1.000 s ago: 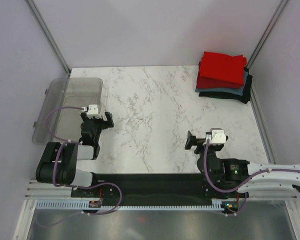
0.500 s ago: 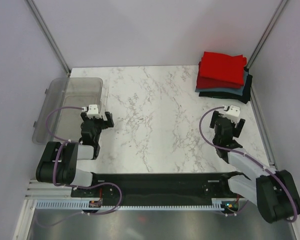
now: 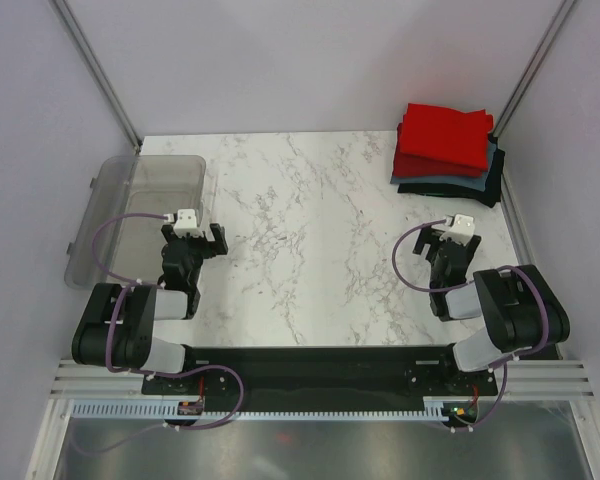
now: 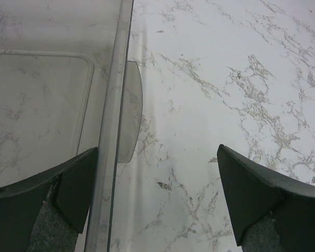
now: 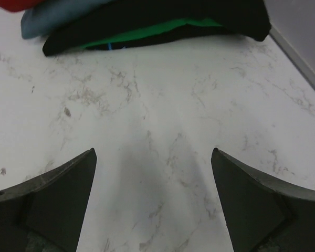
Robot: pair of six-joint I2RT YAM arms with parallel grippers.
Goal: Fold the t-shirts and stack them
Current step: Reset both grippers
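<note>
Folded t-shirts lie stacked at the table's far right corner: red ones (image 3: 442, 135) on top, a grey-blue one (image 3: 432, 181) under them, a black one (image 3: 483, 188) at the bottom. The right wrist view shows the stack's near edge, black (image 5: 147, 21), grey-blue (image 5: 52, 18) and a sliver of red (image 5: 10, 4). My right gripper (image 3: 452, 240) is open and empty over bare table just in front of the stack. My left gripper (image 3: 202, 236) is open and empty beside the bin.
A clear grey plastic bin (image 3: 130, 215) stands at the left edge; its wall (image 4: 113, 131) runs past my left gripper's left finger. Purple-white walls and metal posts enclose the table. The right table edge (image 5: 299, 52) is close to the stack.
My right arm has swung from pointing left near its base to pointing at the stack, then drawn back and folded close. The left arm has not moved.
</note>
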